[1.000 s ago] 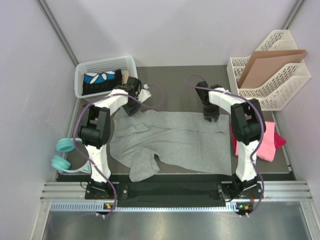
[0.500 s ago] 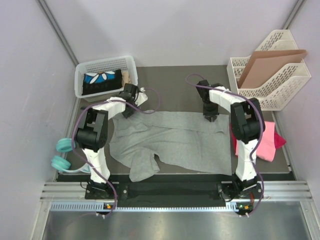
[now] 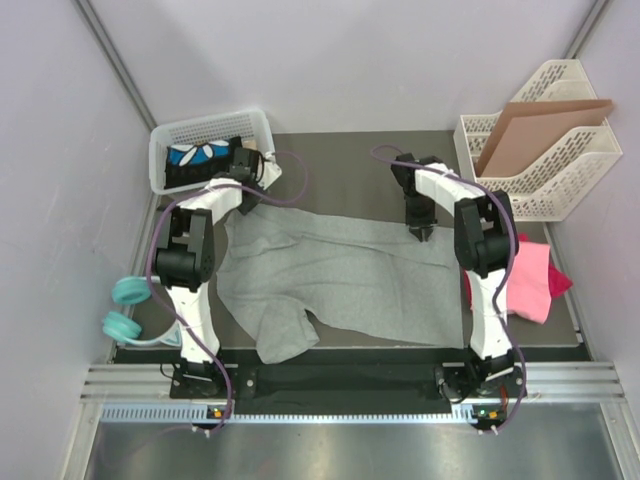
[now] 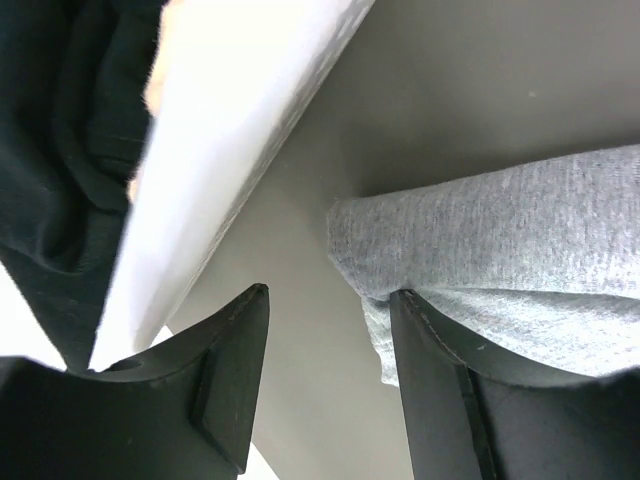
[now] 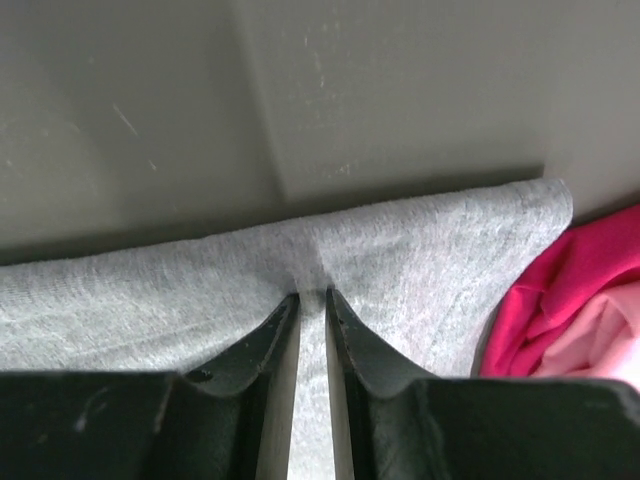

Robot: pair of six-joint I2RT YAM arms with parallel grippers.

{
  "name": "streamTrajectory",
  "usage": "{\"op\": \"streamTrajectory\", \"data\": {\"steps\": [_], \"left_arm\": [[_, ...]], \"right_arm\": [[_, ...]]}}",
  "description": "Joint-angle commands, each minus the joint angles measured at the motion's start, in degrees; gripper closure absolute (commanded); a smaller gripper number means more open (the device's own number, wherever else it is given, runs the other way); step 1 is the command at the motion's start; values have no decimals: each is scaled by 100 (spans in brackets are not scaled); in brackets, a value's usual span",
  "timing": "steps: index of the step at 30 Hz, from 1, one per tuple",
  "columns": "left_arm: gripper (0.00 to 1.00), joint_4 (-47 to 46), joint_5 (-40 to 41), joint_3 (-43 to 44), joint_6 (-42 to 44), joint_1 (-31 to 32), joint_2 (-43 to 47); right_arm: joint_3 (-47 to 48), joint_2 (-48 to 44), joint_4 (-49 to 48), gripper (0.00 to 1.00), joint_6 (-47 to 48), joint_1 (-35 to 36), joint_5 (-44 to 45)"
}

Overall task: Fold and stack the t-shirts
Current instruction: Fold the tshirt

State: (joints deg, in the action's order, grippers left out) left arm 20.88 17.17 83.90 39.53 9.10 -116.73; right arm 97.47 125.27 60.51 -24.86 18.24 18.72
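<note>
Left gripper [image 4: 325,297] shifted toward basket [image 3: 160,150], jaws apart | right gripper [image 5: 312,296] clamps grey t-shirt [image 3: 340,275] | dark table [image 3: 340,165]

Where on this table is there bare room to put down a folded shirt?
Bare mat lies along the far edge, between the white basket and the file rack, beyond the grey t-shirt. A narrow strip looks free nearer than the pink t-shirts. The middle and both sides are crowded.

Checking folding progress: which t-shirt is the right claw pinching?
The grey t-shirt, spread across the mat; the right claw pinches its far edge. The pink t-shirts lie bunched aside, ungripped.
</note>
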Motion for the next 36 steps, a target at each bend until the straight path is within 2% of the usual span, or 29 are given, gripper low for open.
{"op": "streamTrajectory", "data": {"steps": [1,9,13,15,16,18,21,22,23,27,32,36], "left_arm": [[43,-32,-21,293,-165,-58,80],[43,293,23,689,-331,-347,237],[43,627,-134,418,-463,-567,790],[43,689,-205,146,-402,-559,1446],[39,776,-301,-38,-385,-533,1695],[36,1231,-775,-119,-358,-471,2352],[31,1767,-1101,-364,-349,-164,3082],[30,1874,-1145,-452,-358,98,3225],[29,1954,-1128,-566,-349,274,3374],[29,1912,-1084,-1566,-516,1293,3928],[33,1252,-865,-2158,-718,1419,3589],[37,1189,-574,-1904,-736,1401,3078]], "right_arm": [[684,778,-866,82,-36,-294,-9],[2379,1350,-584,85,289,-444,-96],[2628,1342,-496,85,359,-462,-237],[2435,1071,-531,84,368,-453,-255],[2348,939,-566,84,368,-453,-264],[1988,466,-654,81,350,-418,-246],[1522,-158,-567,70,271,-313,-79],[1373,-326,-558,62,263,-251,8],[988,-493,-549,59,176,-225,139],[-218,-1503,-944,56,78,-198,431],[-949,-1550,-1059,61,-45,-207,448],[-976,-1225,-1006,67,-142,-198,431]]}}
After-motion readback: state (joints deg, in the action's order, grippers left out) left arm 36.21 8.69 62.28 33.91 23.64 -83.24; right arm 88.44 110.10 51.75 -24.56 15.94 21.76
